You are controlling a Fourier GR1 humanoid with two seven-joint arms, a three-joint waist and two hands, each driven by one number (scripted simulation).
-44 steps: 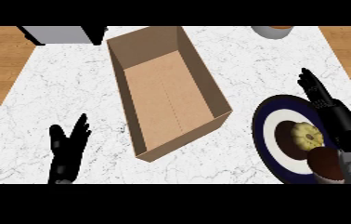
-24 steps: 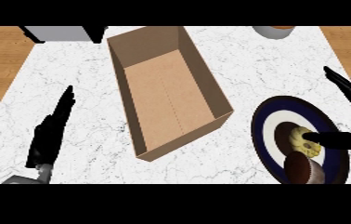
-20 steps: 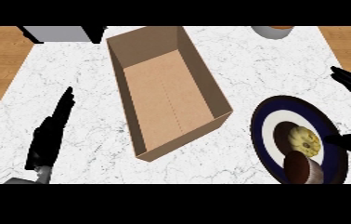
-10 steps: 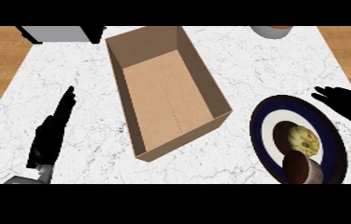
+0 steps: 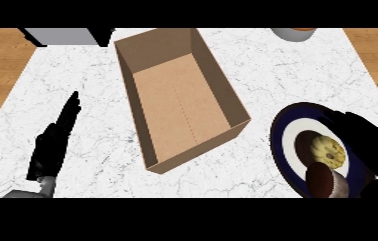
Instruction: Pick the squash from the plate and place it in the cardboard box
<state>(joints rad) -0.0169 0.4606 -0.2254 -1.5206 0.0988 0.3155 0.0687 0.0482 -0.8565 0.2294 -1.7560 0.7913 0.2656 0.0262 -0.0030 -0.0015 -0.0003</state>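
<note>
Surface: white marble counter [image 5: 295, 75], with wooden floor showing at both upper corners.
Squash: pale yellow, ribbed squash [image 5: 328, 151] lying on the dark brown centre and white ring of the plate, at the view's lower right; it looks close to round from above, only a little taller than wide, so its long axis runs roughly up and down the view, and I cannot tell which end is the stem.
Plate: dark blue plate [image 5: 279, 140] with a white ring around a dark brown middle, cut off by the view's bottom edge.
Beside the squash: a dark brown rounded item [image 5: 325, 181] sits on the plate just below the squash, touching or nearly touching it; I cannot tell what it is.
Right hand: the black right hand [image 5: 358, 130] lies over the plate's right part, just beside the squash at its upper right; whether it touches or grasps the squash I cannot tell, nor whether the fingers are curled.
Cardboard box: open cardboard box [image 5: 181, 95], long and tilted, its long axis running from upper left to lower right, well apart from the plate on its left.
Left hand: the left hand [image 5: 53, 144] rests at the lower left, released, fingers straight and pointing up the view, holding nothing.
Far edge: a grey appliance [image 5: 66, 35] at the upper left and a grey cup [image 5: 295, 34] at the upper right, both cut off.
</note>
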